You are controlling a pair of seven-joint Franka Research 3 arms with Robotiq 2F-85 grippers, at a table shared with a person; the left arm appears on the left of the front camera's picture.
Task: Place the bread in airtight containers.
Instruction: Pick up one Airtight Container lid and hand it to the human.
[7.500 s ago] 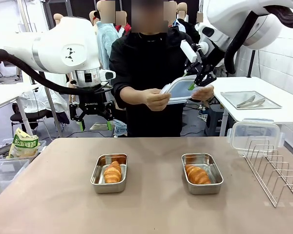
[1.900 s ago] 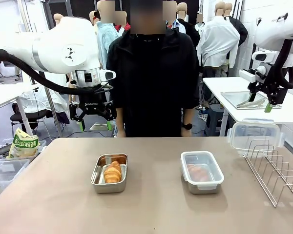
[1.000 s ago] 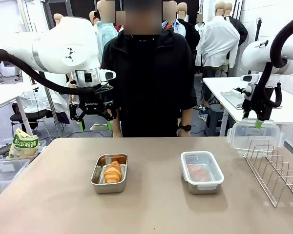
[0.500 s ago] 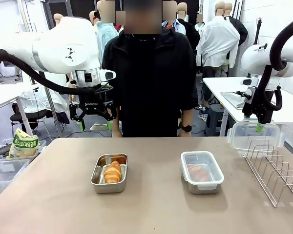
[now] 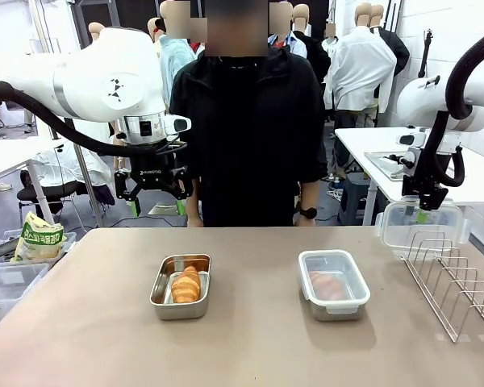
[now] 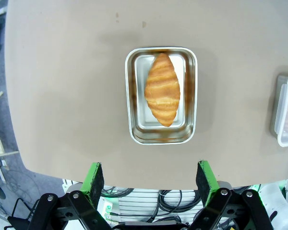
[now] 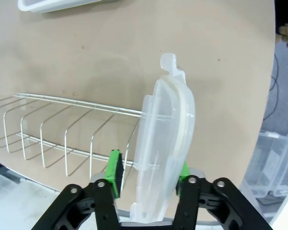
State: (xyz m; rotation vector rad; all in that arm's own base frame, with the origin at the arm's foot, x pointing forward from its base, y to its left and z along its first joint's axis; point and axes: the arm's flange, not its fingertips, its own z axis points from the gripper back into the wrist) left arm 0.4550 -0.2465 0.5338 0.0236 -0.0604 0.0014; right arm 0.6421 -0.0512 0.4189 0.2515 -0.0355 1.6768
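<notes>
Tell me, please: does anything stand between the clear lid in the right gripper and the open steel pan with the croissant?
Yes, the lidded pan does. The lid stands upright in the wire rack, between the right gripper pads. The open pan lies across the table, beyond the lidded pan.

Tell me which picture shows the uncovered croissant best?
The left wrist view: it looks straight down on the croissant, showing its whole ridged top inside the open steel pan. The front view shows it smaller and from the side. The right wrist view looks at a clear lid instead.
</notes>
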